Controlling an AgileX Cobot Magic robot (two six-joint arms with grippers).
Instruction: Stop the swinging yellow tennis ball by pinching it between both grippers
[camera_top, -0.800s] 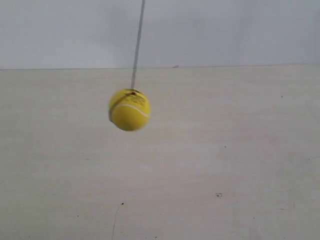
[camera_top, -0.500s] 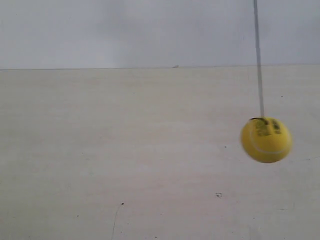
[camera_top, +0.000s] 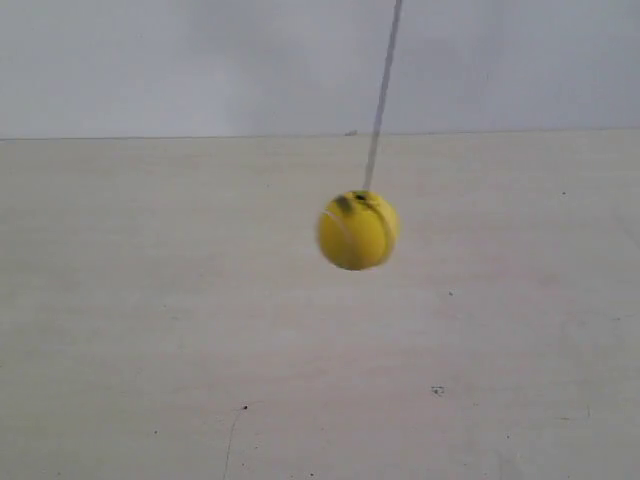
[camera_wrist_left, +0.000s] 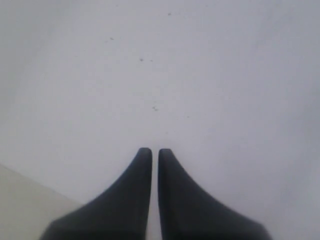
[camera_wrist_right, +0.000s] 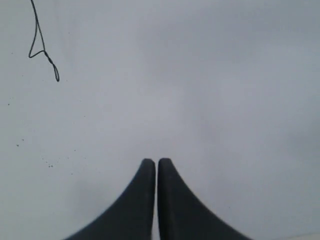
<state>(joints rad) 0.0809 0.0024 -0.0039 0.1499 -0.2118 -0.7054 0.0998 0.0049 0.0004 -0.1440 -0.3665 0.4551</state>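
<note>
Yellow ball (camera_top: 358, 230) hangs mid-air on thin string (camera_top: 382, 95), approx centre of ext view, above pale table (camera_top: 150, 350), slightly blurred. String tilts, its top toward that view's right. My left gripper (camera_wrist_left: 155, 152): jaws pressed together w/ hairline gap, empty, over plain pale surface. My right gripper (camera_wrist_right: 157, 162): same, jaws together, empty; thin black squiggle (camera_wrist_right: 42, 50) on surface beyond it.

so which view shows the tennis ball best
The exterior view: the yellow tennis ball hangs whole on its string near mid-frame, slightly blurred. Neither wrist view shows the ball; the left one shows the left end effector, the right one the right end effector, each shut.
</note>
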